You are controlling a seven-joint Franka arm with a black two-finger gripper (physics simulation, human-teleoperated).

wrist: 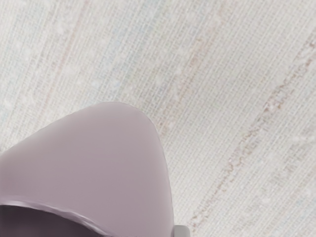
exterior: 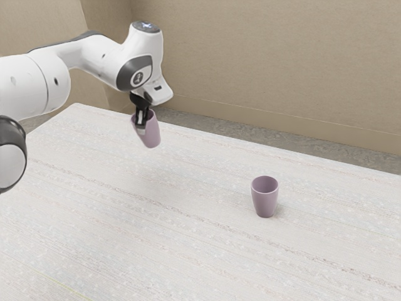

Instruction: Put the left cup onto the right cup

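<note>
A mauve cup (exterior: pixel 148 132) hangs in the air above the table's far left part, tilted, with my gripper (exterior: pixel 141 118) shut on its rim. In the wrist view the same cup (wrist: pixel 94 168) looms large just under the hand, over the pale tabletop. A second mauve cup (exterior: pixel 264 195) stands upright on the table toward the exterior view's right, well apart from the held one and lower.
The pale wood-grain table (exterior: pixel 188 251) stretches wide under both cups. Its far edge runs diagonally behind the arm, with a beige wall (exterior: pixel 282 56) and grey floor strip beyond.
</note>
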